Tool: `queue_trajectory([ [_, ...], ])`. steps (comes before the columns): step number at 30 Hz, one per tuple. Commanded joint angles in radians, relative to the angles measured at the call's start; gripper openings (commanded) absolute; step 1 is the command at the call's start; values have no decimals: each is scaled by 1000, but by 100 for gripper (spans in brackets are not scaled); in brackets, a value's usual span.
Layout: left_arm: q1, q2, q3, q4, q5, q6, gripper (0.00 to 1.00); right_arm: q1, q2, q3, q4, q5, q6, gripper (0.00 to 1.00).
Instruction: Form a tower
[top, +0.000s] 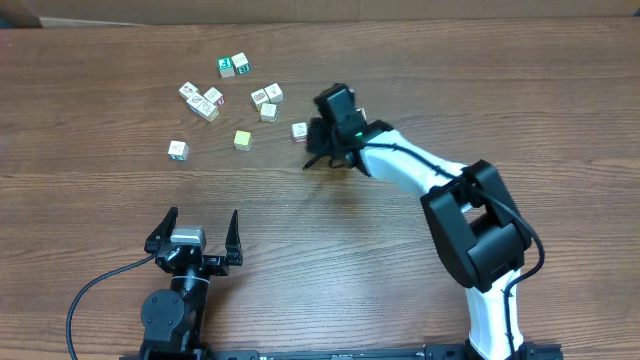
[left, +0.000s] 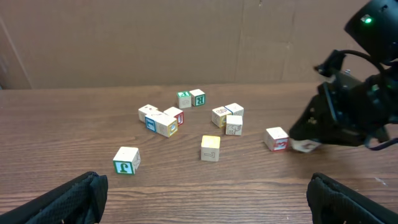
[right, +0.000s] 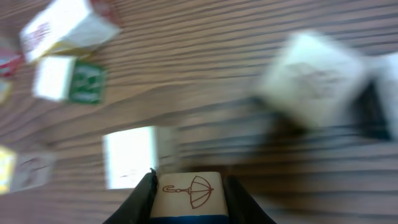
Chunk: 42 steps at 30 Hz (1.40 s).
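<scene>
My right gripper (top: 320, 153) is shut on a small pale cube (right: 187, 193) with a red umbrella drawn on its face; the black fingers (right: 142, 202) press on both its sides. In the left wrist view this cube (left: 305, 146) hangs just above the tabletop, right of a loose cube (left: 277, 138) with red marks. No tower is in view: the picture cubes (top: 205, 100) lie singly or side by side on the wood. My left gripper (top: 200, 228) is open and empty near the front edge, far from the cubes.
A plain yellow-green cube (top: 242, 139) lies mid-table and a cube with a green letter (top: 177, 149) lies apart at the left. More cubes cluster behind (top: 265, 100) and at the back (top: 234, 66). A cardboard wall (left: 186, 37) stands behind the table.
</scene>
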Motion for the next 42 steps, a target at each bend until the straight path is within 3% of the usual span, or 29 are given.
queue_trajectory([
  [1,7,-11,-3,2,12,16,100,34,8,-3,36,8,-2,4],
  [10,7,-11,-3,2,12,16,100,49,-37,-2,-42,57,-7,4],
  [18,7,-11,-3,2,12,16,99,68,-238,-2,-286,57,-58,4],
  [25,7,-11,-4,2,12,16,100,122,-237,-10,-468,57,-58,5],
  [40,7,-11,-3,2,12,16,99,170,-105,-38,-450,105,-44,5],
  [42,7,-11,-3,2,11,16,99,170,-92,-38,-448,105,-44,9],
])
